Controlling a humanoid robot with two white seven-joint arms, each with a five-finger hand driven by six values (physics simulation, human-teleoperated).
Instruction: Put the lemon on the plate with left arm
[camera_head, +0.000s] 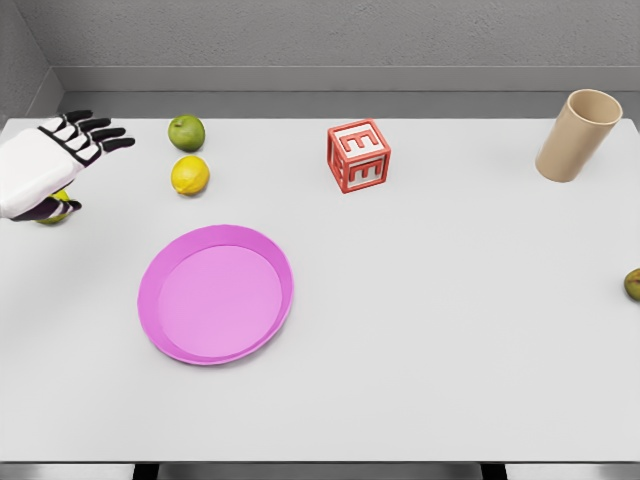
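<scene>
A yellow lemon (190, 175) lies on the white table, just above and left of a pink plate (170, 270). My left hand (85, 150) hovers at the far left edge, well left of the lemon, with its black fingers spread and nothing in them. Under the hand a small yellow-green fruit (57, 209) peeks out, mostly hidden. The right arm is out of sight.
A green apple (186, 132) sits right behind the lemon. A red letter block (358, 156) stands at the back centre, a tan cup (577, 135) at the back right, and part of a brownish fruit (633, 285) at the right edge.
</scene>
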